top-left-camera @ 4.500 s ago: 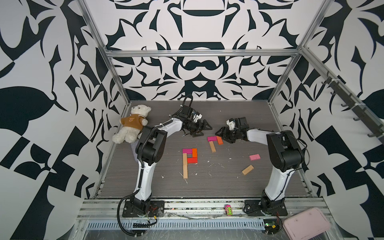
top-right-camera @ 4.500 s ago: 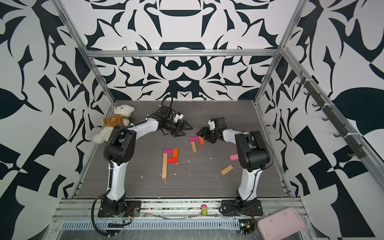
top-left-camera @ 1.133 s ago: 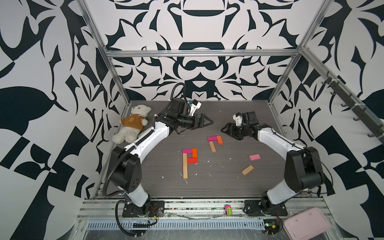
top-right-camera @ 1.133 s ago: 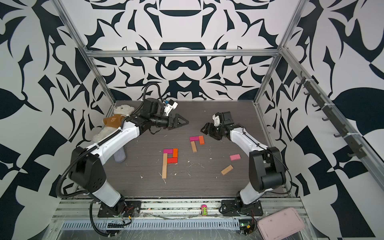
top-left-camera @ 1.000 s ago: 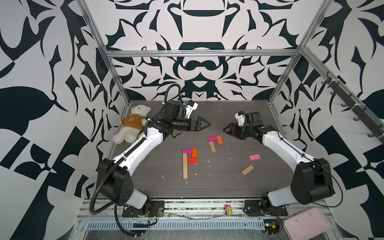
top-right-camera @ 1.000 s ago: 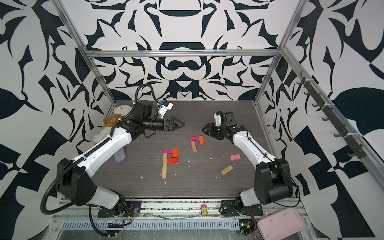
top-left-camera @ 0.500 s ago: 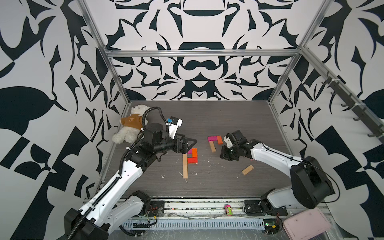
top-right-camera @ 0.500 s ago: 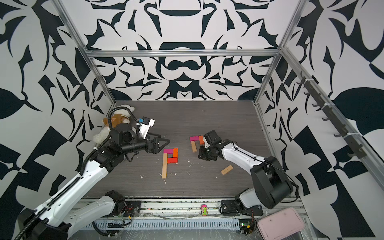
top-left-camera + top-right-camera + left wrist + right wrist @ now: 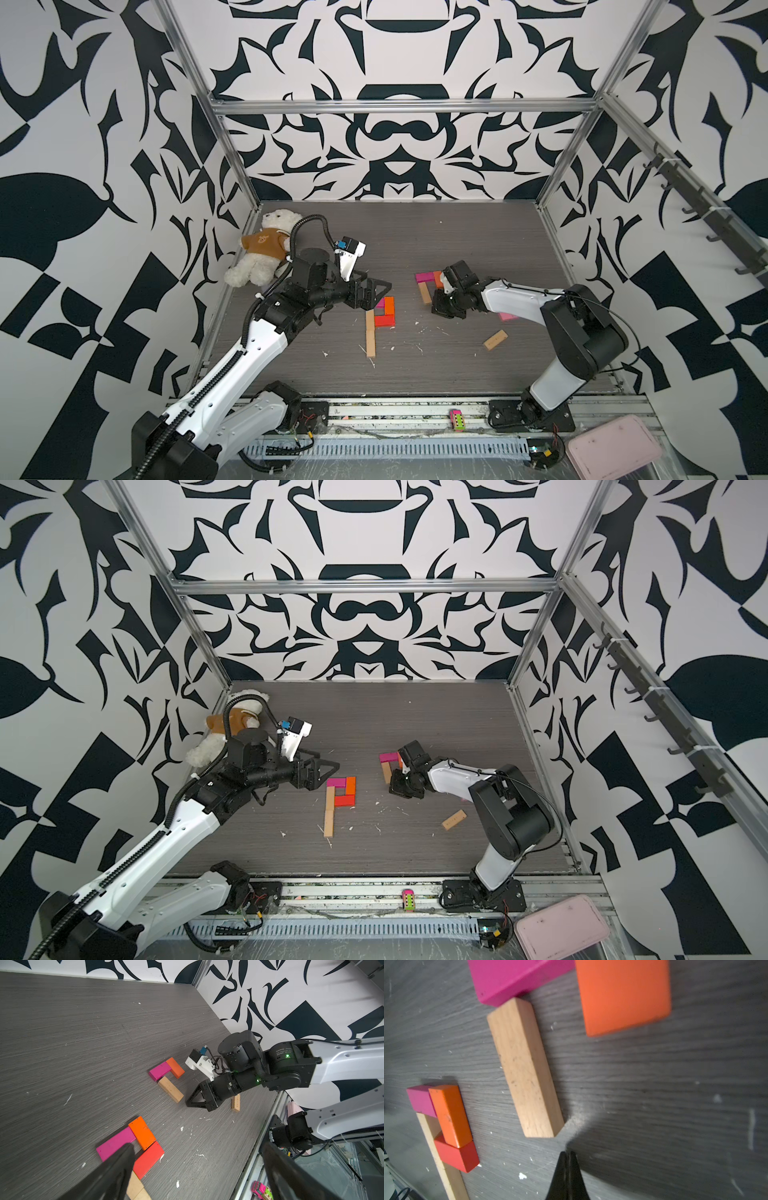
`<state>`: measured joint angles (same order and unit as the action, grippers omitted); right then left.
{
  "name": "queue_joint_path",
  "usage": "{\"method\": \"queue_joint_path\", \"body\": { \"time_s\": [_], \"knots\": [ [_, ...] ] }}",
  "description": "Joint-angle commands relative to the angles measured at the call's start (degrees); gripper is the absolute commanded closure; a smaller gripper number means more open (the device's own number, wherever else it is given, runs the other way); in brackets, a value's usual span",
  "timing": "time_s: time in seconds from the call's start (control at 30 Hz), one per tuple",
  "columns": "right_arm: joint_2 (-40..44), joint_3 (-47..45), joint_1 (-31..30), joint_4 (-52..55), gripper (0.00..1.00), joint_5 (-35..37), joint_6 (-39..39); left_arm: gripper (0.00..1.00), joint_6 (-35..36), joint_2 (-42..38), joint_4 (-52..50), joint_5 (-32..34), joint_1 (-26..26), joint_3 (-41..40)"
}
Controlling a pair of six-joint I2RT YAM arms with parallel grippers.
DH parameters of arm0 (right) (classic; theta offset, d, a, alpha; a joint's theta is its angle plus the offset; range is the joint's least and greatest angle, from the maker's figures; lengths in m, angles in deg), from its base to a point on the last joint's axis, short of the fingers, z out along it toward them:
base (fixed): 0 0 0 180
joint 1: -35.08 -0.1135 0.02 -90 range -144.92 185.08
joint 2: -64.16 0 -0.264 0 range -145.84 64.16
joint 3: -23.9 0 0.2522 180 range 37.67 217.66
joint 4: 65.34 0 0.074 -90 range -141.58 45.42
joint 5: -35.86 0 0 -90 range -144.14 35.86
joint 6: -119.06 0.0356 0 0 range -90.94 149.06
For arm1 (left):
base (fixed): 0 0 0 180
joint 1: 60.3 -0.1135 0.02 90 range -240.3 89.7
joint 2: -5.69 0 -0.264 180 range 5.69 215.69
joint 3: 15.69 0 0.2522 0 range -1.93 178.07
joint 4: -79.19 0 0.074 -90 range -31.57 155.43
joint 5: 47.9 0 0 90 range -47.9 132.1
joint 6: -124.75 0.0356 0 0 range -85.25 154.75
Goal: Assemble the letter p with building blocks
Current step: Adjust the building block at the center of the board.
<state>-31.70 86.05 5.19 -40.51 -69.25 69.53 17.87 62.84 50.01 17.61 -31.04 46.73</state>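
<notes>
The right tool (image 9: 568,1157) is clenched on nothing, tips low over the bench (image 9: 415,365), just beside a tan block (image 9: 525,1068). A slip here shoves that block and skews the magenta block (image 9: 517,978) it touches. The left tool (image 9: 374,296) gapes wide and empty above the finished-looking P (image 9: 344,800), and a careless drop would scatter it. A spare block (image 9: 495,339) lies well apart, and the right arm half hides a pink block (image 9: 508,316).

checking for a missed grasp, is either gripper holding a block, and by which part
Nothing is held. The right gripper has its jaws shut empty beside the tan block; the left gripper is open, empty.
</notes>
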Motion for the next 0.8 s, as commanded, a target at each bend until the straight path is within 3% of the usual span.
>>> {"method": "queue_joint_path", "body": {
  "time_s": [0.0,0.77],
  "knots": [
    [-0.47,1.29,-0.32,-0.87,1.00,1.73,1.16,0.01,0.73,1.34,-2.08,-0.80,-0.19,1.91],
    [-3.02,2.02,-0.32,-1.12,1.00,0.76,1.92,0.01,0.01,2.80,-2.11,-2.89,-0.17,1.96]
  ]
}}
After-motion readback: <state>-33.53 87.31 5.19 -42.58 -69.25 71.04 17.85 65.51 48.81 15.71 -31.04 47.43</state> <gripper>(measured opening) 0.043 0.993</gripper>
